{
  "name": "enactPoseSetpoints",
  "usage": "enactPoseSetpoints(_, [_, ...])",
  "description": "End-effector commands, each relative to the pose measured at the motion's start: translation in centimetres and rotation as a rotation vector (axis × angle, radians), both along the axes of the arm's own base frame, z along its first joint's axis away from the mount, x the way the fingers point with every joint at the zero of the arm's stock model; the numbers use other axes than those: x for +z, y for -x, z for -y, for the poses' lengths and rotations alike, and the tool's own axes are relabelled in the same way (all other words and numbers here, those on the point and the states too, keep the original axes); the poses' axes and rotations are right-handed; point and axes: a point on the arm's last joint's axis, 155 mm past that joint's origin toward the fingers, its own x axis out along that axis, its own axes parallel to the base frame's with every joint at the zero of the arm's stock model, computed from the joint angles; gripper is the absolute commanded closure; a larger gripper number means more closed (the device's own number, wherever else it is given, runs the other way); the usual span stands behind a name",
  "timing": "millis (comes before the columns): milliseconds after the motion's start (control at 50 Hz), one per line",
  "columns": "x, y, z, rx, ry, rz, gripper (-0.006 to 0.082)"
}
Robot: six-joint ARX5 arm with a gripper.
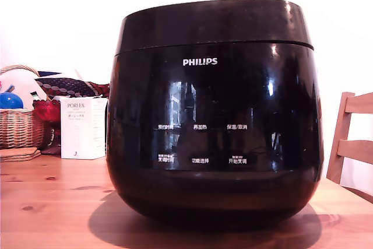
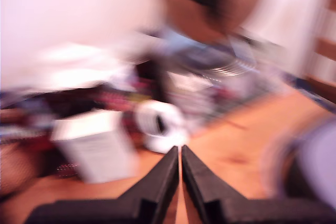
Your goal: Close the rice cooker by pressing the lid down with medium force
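The rice cooker [image 1: 214, 112] stands on the wooden table [image 1: 52, 202], filling the middle of the exterior view, with the lid [image 1: 213, 24] down flat on its body. At the exterior view's left sit a white box [image 1: 83, 127] and a wicker basket [image 1: 20, 127]. In the blurred wrist view the gripper [image 2: 180, 153] has its fingers pressed together, holding nothing

I count one rice cooker [image 1: 214, 115] with one lid [image 1: 213, 23] on the table [image 1: 52, 208]. Beside the cooker, toward the exterior view's left: one white box [image 1: 83, 127], one wicker basket [image 1: 20, 126]. Opposite side: one wooden chair [image 1: 351, 141].
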Motion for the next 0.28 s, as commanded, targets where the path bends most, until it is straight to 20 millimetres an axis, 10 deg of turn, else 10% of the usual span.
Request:
enactPoseSetpoints(0, [-0.1,-0.6,-1.6,0.051,-0.009,0.002,0.0788])
enactPoseSetpoints(260, [0.9,-0.8,-5.9,0.17,0.001,0.028,0.0788])
